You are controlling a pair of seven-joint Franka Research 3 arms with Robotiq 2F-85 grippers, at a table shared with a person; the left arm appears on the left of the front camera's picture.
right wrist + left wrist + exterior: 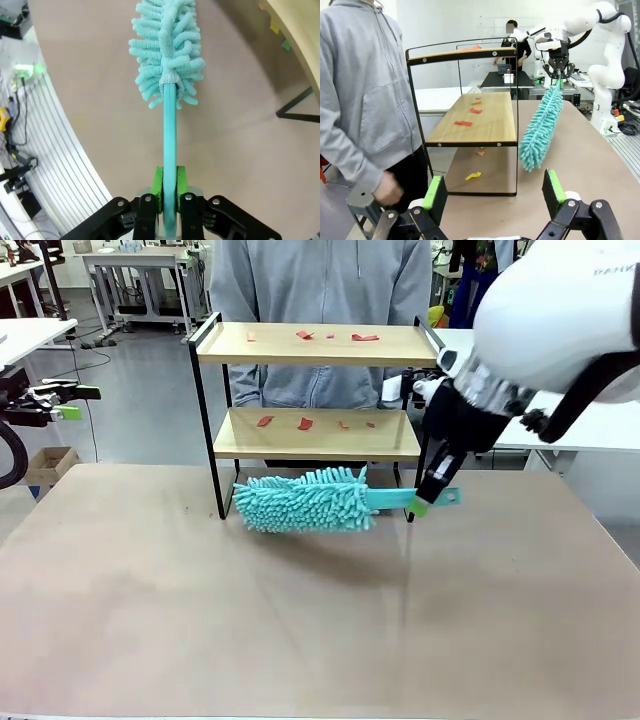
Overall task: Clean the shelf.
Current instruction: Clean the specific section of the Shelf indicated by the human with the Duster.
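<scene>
You have open tabletop (300,620) at six o'clock; the shelf (395,438) and duster (300,502) block twelve o'clock.

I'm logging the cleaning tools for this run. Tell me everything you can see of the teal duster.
The duster has a fluffy teal head of chenille-like strands on a flat matching plastic handle. The right arm's jaws are shut on the handle's end between green pads. It hangs nearly level before the shelf, below its lower board, apparently clear of the table.
</scene>
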